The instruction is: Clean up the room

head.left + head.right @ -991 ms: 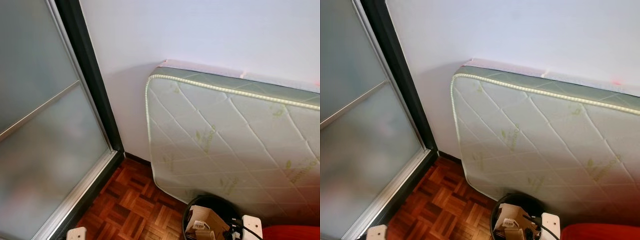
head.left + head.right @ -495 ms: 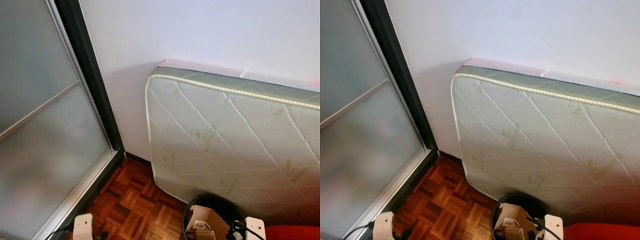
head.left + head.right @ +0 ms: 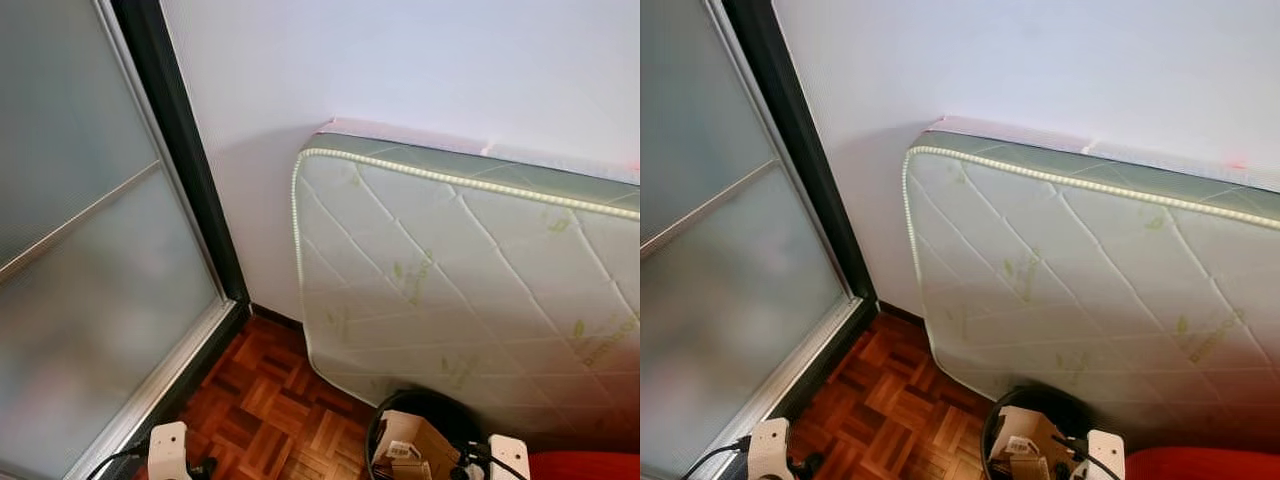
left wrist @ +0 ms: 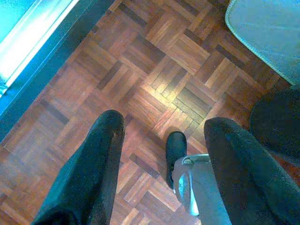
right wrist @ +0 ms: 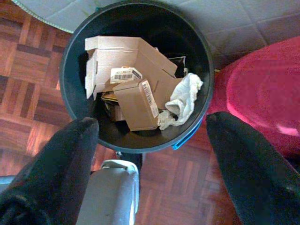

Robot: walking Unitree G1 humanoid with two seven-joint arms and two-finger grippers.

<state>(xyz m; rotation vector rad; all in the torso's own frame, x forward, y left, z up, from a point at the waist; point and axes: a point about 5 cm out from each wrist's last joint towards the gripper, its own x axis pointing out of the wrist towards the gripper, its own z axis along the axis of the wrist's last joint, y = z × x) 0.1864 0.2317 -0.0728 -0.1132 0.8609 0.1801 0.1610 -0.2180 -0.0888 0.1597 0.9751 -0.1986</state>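
The right pincer [image 5: 150, 154] hangs spread and empty over the black bin [image 5: 136, 77], its cardboard scraps [image 5: 133, 89] and tissue likely just dropped. The left pincer [image 4: 161, 154] gapes above bare parquet [image 4: 140, 70]. At twelve o'clock a mattress [image 3: 470, 280] leans against the wall, probably stored.

Head views oblique; right wrist above bin [image 5: 136, 75].
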